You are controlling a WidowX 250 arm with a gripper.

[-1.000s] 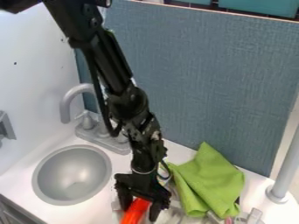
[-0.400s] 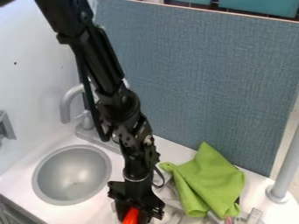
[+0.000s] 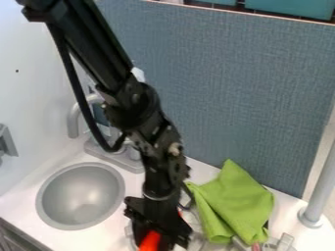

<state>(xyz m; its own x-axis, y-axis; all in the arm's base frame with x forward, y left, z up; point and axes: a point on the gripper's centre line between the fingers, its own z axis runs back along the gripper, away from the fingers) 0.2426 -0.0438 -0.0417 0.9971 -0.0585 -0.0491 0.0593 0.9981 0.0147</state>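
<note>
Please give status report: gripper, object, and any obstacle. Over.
Gripper low, right at orange-red object. Grip not confirmed. Green cloth close beside, not between them. Over.

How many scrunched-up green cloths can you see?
1. The crumpled green cloth is to the picture's right of the black robot gripper, in front of the blue-grey textured panel. Another could be hidden behind the arm.

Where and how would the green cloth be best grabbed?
Probably at the pointed peak of the green cloth, coming down from above and slightly in front. The cloth lies bunched, with that peak rising as a narrow fold beside the blue-grey panel, which would hinder an approach from behind; its lower part spreads wide and looks harder to pinch.
</note>
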